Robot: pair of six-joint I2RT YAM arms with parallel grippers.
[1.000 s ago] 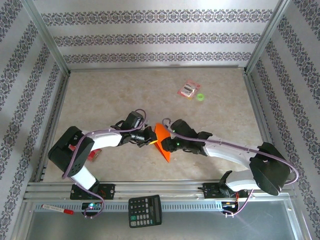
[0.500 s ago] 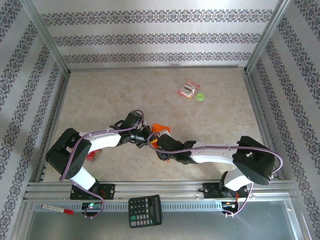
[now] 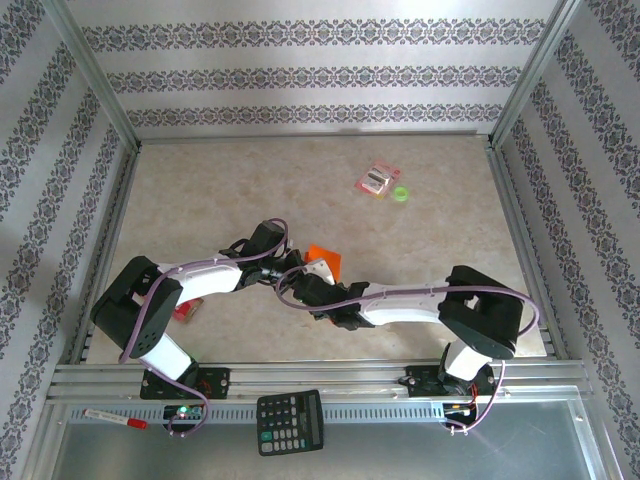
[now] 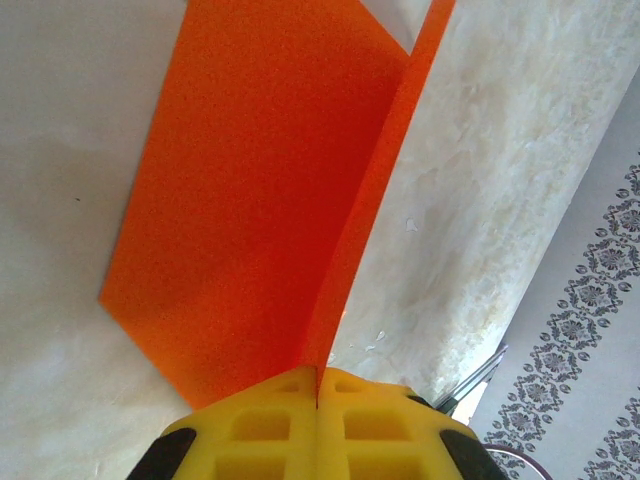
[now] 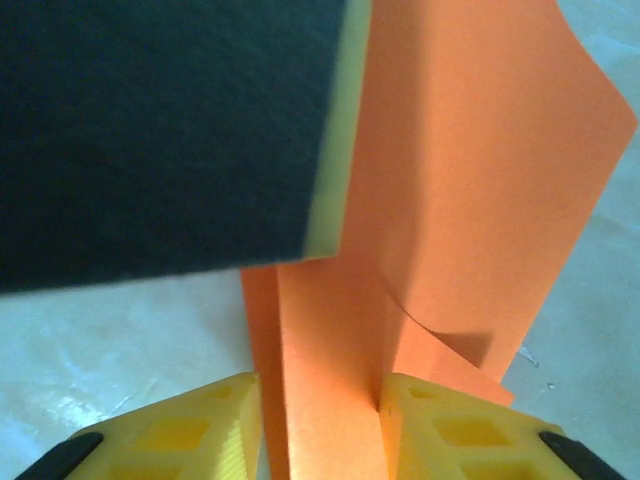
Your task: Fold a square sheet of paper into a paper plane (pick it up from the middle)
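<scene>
The orange sheet of paper (image 3: 323, 257) is folded, and little of it shows between the two wrists in the top view. My left gripper (image 3: 287, 270) reaches it from the left. In the left wrist view that gripper (image 4: 318, 378) is shut on the near end of the paper's upright crease, with one flap of the paper (image 4: 265, 180) spreading left over the table. My right gripper (image 3: 316, 287) comes in from the right. Its yellow fingers (image 5: 455, 430) stand apart with folded layers of the paper (image 5: 470, 170) between them, the right finger touching a layer. The gripper's midpoint (image 5: 320, 425) lies on the paper. A dark pad of the left gripper (image 5: 160, 130) hangs just above.
A pink-red packet (image 3: 378, 179) and a small green ring (image 3: 401, 194) lie on the far side, just right of centre. A black calculator (image 3: 290, 421) and a red pen (image 3: 116, 418) rest on the metal front rail. A small red item (image 3: 187, 310) sits by the left arm. Patterned walls enclose the table.
My right arm has swung left and low, bringing its gripper onto the paper beside the left gripper. The paper, earlier a plain pointed shape, is now mostly covered.
</scene>
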